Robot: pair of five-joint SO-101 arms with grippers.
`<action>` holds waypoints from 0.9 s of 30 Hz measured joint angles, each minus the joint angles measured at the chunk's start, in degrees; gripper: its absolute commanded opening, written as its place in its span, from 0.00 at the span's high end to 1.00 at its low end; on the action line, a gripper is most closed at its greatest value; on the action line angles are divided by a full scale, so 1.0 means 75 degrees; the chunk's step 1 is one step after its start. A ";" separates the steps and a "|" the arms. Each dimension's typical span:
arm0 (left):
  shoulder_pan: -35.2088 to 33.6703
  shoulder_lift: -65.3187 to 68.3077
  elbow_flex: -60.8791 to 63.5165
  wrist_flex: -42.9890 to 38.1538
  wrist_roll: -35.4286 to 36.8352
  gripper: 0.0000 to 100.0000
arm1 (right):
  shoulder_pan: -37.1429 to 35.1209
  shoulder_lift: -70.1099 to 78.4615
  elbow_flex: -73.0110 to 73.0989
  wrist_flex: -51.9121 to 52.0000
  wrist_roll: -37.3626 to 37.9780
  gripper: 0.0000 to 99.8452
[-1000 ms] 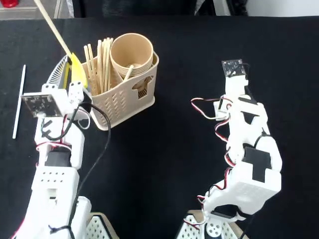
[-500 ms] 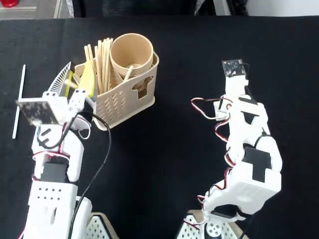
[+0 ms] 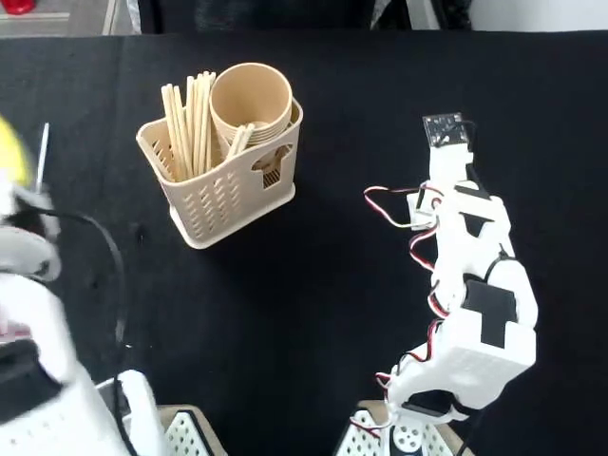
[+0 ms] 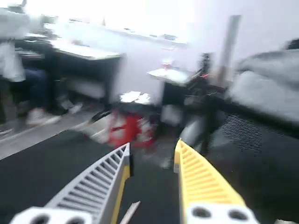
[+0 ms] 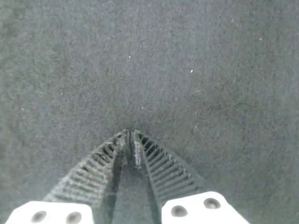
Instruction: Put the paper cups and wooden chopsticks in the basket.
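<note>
The beige slotted basket (image 3: 223, 185) stands left of centre on the black table. It holds several wooden chopsticks (image 3: 190, 123) upright in its left part and stacked paper cups (image 3: 252, 100) in its right part. One pale stick (image 3: 42, 152) lies on the cloth far to the left. My left arm (image 3: 28, 285) is a blur at the left edge, and a bit of its yellow finger (image 3: 8, 157) shows beside that stick. My left gripper (image 4: 152, 147) is open and holds nothing, tilted up toward the room. My right gripper (image 5: 129, 136) is shut, with its tips just over the cloth.
My right arm (image 3: 470, 266) is folded at the right, with its wrist (image 3: 445, 130) well clear of the basket. Black cloth lies open between the basket and that arm. Desks and chairs stand beyond the table's far edge.
My left arm held a chopstick above the basket, lowered it in, let go, then swung away to the left edge. The right arm has not moved.
</note>
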 measured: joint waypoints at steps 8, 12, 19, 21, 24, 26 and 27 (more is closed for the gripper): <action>-0.1043 0.4571 -0.1618 0.0680 -0.2415 0.84 | 0.0000 0.0000 0.0000 0.0000 0.0000 0.99; -0.1442 0.6951 -0.2989 0.0680 -0.2930 0.84 | 0.0000 0.0000 0.0000 0.0000 0.0000 0.99; -0.1711 1.0889 -0.6142 0.1676 -0.3388 0.84 | 0.0000 0.0000 0.0000 0.0000 0.0000 0.99; -0.1688 1.1979 -0.7326 0.2215 -0.3446 0.84 | 0.0000 0.0000 0.0000 0.0000 0.0000 0.99; -0.1688 1.3621 -0.9319 0.2895 -0.3446 0.84 | 0.0000 0.0000 0.0000 0.0000 0.0000 0.99; -0.1688 1.4758 -1.0749 0.3341 -0.3446 0.84 | 0.0000 0.0000 0.0000 0.0000 0.0000 0.99; -0.1688 1.5320 -1.1464 0.3575 -0.3446 0.84 | 0.0000 0.0000 0.0000 0.0000 0.0000 0.99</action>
